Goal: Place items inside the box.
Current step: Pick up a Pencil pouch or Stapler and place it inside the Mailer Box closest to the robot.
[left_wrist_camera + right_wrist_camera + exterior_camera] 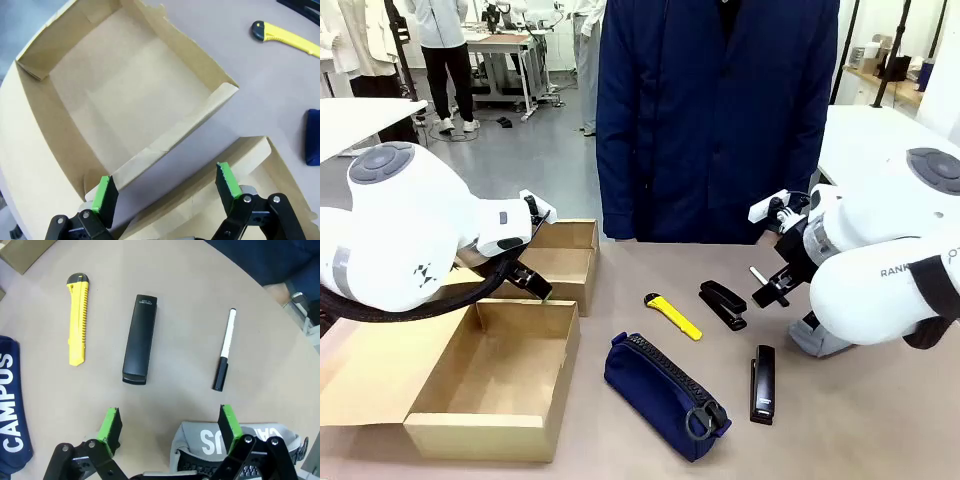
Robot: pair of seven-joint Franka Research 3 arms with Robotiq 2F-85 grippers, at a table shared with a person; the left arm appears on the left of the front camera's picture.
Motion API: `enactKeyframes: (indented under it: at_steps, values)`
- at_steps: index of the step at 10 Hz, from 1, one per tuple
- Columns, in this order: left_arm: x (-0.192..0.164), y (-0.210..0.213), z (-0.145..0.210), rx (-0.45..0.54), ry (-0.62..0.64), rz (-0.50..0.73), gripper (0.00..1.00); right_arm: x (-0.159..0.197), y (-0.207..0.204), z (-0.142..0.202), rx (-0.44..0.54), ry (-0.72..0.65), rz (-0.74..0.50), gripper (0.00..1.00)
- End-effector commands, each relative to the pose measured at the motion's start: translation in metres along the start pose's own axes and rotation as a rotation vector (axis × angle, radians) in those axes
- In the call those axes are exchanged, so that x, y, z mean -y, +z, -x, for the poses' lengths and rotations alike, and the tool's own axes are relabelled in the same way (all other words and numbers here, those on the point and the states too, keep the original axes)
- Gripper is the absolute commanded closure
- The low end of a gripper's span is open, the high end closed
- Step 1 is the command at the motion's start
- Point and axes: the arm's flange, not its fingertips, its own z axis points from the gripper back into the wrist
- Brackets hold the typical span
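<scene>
Long shallow box [480, 437], flap folded out, nearest the lens; it holds none of the items yet.

Right gripper [170, 422], fingers apart and empty, hangs over a grey lettered pouch [210, 437]. Just ahead of it lies a black stapler [140, 340], offset toward the knife-side finger, long axis running away from the fingers, so the pads would close across its narrow width. Beyond it, parallel, lies the yellow utility knife [77, 320]; a marker [225, 350] lies ahead on the other side. Navy pouch [660, 390] and second stapler [763, 384] lie below the gripper, toward the robot. Left gripper [167, 182], likewise apart and empty, hovers probably over the gap between this box and a squatter box [565, 255]. The right arm is nearer every item.
</scene>
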Motion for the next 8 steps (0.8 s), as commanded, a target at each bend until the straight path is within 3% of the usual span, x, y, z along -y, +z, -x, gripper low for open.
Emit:
enactKeyframes:
  at_steps: [1, 8]
  values:
    - [0.0001, 0.0, 0.0001, 0.0, 0.0, 0.0, 0.0, 0.0, 0.0, 0.0, 0.0, 0.0, 0.0, 0.0]
    - [0.0001, 0.0, 0.0001, 0.0, 0.0, 0.0, 0.0, 0.0, 0.0, 0.0, 0.0, 0.0, 0.0, 0.0]
